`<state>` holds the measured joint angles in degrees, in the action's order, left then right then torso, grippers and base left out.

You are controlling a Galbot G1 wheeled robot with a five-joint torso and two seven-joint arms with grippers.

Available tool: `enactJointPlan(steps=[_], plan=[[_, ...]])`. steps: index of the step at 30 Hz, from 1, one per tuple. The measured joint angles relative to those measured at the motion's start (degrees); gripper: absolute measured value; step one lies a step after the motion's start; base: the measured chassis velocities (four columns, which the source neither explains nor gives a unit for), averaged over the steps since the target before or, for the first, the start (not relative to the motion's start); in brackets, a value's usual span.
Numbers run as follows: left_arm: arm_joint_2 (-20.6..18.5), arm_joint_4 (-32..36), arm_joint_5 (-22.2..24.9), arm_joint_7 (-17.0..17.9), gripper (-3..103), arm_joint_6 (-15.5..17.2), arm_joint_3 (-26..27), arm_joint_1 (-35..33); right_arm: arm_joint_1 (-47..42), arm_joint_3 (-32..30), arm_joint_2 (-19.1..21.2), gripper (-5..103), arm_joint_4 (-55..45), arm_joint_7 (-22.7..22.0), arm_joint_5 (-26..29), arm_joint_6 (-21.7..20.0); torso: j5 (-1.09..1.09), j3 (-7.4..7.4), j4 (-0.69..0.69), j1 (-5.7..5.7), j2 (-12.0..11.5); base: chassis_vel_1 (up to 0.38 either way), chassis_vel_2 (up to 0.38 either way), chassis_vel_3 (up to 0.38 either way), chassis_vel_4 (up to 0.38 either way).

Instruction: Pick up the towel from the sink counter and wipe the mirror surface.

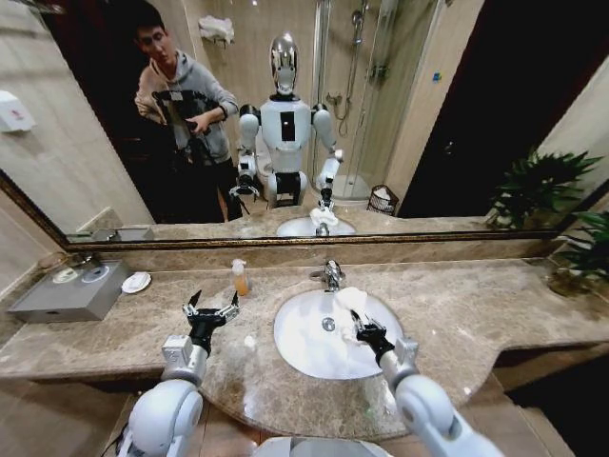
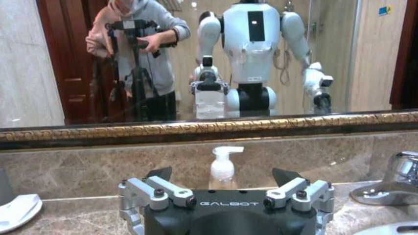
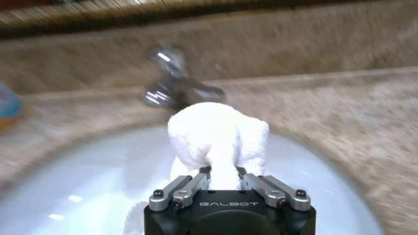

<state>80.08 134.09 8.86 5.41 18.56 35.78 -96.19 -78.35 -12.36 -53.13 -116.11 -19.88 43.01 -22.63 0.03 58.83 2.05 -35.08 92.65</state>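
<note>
Right pincer [image 3: 221, 172] is clamped on the towel [image 3: 219, 132], fingers narrow with the white cloth bunched between them and bulging out past the tips (rumpled, terry texture clear in the right wrist view). In the head view the right pincer [image 1: 360, 328] sits over the white oval basin [image 1: 314, 343], towel [image 1: 349, 301] held above the basin's far side, near the chrome tap [image 1: 331, 274] but not touching it. From the right wrist the tap [image 3: 171, 83] is just beyond the towel, with the tabletop backsplash behind. Left pincer [image 1: 211, 310] is wide open, holding nothing, hovering above the tabletop [image 1: 476, 305] to the left of the basin; left wrist view shows its fingers [image 2: 158, 174] spread apart, a foam pump bottle [image 2: 223, 167] framed between them farther back by the wall. Same bottle [image 1: 240, 277] in the head view stands near the backsplash, left of the tap. A small white dish [image 1: 136, 282] and a grey tray [image 1: 71, 290] sit at the tabletop's far left. The mirror [image 1: 400, 114] runs along the wall above, bronze-gold frame [image 2: 209, 126] at its lower edge. Potted plant [image 1: 580, 252] at the right end.
</note>
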Motion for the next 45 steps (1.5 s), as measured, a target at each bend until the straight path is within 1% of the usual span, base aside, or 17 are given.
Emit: enactJointPlan(steps=[1,2,5,6,8,13,20,24,26,27,30,34,36,39,42,44,45], plan=[[0.0,0.0,0.0,0.0,100,0.0,0.0,0.0,2.5,1.1,2.6,14,1.3,-1.5,3.7,-1.9,0.01,0.0,0.0,0.0,0.0,0.0,0.0,0.0,0.0],[0.0,0.0,0.0,0.0,100,0.0,0.0,0.0,2.5,1.1,2.6,14,1.3,-1.5,3.7,-1.9,0.01,0.0,0.0,0.0,0.0,0.0,0.0,0.0,0.0],[0.0,0.0,0.0,0.0,100,0.0,0.0,0.0,7.9,5.3,7.8,14,3.0,-4.2,8.1,-4.0,-0.03,0.0,0.0,0.0,0.0,0.0,0.0,0.0,0.0],[0.0,0.0,0.0,0.0,100,0.0,0.0,0.0,7.9,5.3,7.8,14,3.0,-4.2,8.1,-4.0,-0.03,0.0,0.0,0.0,0.0,0.0,0.0,0.0,0.0],[0.0,0.0,0.0,0.0,100,0.0,0.0,0.0,13.1,11.3,11.0,14,4.1,-6.7,10.5,-5.0,-0.03,0.0,0.02,0.0,0.0,0.0,0.0,0.0,0.0],[0.0,0.0,0.0,0.0,100,0.0,0.0,0.0,19.6,21.0,12.9,14,8.0,-7.9,11.9,-5.6,-0.02,0.0,0.0,0.0,0.0,0.0,0.0,0.0,0.0],[0.0,0.0,0.0,0.0,100,0.0,0.0,0.0,27.2,28.5,8.9,14,17.1,-7.8,11.5,-5.7,-0.02,0.0,0.02,0.0,0.0,0.0,0.0,0.0,0.0],[0.0,0.0,0.0,0.0,100,0.0,0.0,0.0,30.2,31.5,4.6,14,21.1,-8.0,13.2,-6.2,-0.04,0.0,0.02,0.0,0.0,0.0,0.0,0.0,0.0],[0.0,0.0,0.0,0.0,100,0.0,0.0,0.0,30.8,32.9,1.1,14,22.3,-8.1,13.6,-6.5,-0.04,0.0,-0.01,0.0,0.0,0.0,0.0,0.0,0.0],[0.0,0.0,0.0,0.0,100,0.0,0.0,0.0,30.8,32.9,1.1,14,22.3,-8.1,13.6,-6.5,-0.04,0.0,-0.01,0.0,0.0,0.0,0.0,0.0,0.0],[0.0,0.0,0.0,0.0,100,0.0,0.0,0.0,33.1,35.3,-4.0,14,23.9,-8.1,13.9,-6.4,-0.05,0.0,0.01,0.0,0.0,0.0,0.0,0.0,0.0],[0.0,0.0,0.0,0.0,100,0.0,0.0,0.0,34.9,36.5,-7.5,14,23.9,-8.2,14.9,-5.5,-0.04,0.0,0.03,0.0,0.0,0.0,0.0,0.0,0.0],[0.0,0.0,0.0,0.0,100,0.0,0.0,0.0,35.8,37.0,-10.0,14,22.3,-9.8,18.5,-5.2,-0.04,-0.01,0.03,0.0,0.0,0.0,0.0,0.0,0.0],[0.0,0.0,0.0,0.0,100,0.0,0.0,0.0,35.6,37.3,-10.3,14,22.1,-10.9,19.8,-5.1,-0.04,-0.01,0.04,0.0,0.0,0.0,0.0,0.0,0.0],[0.0,0.0,0.0,0.0,100,0.0,0.0,0.0,34.0,36.7,-8.3,14,23.7,-10.7,18.3,-5.3,-0.03,0.0,0.01,0.0,0.0,0.0,0.0,0.0,0.0],[0.0,0.0,0.0,0.0,100,0.0,0.0,0.0,32.5,35.1,-5.2,14,25.4,-9.4,14.5,-5.4,-0.01,-0.01,0.0,0.0,0.0,0.0,0.0,0.0,0.0],[0.0,0.0,0.0,0.0,100,0.0,0.0,0.0,31.3,33.9,-2.1,14,26.2,-8.0,10.4,-4.7,-0.01,0.0,-0.02,0.0,0.0,0.0,0.0,0.0,0.0]])
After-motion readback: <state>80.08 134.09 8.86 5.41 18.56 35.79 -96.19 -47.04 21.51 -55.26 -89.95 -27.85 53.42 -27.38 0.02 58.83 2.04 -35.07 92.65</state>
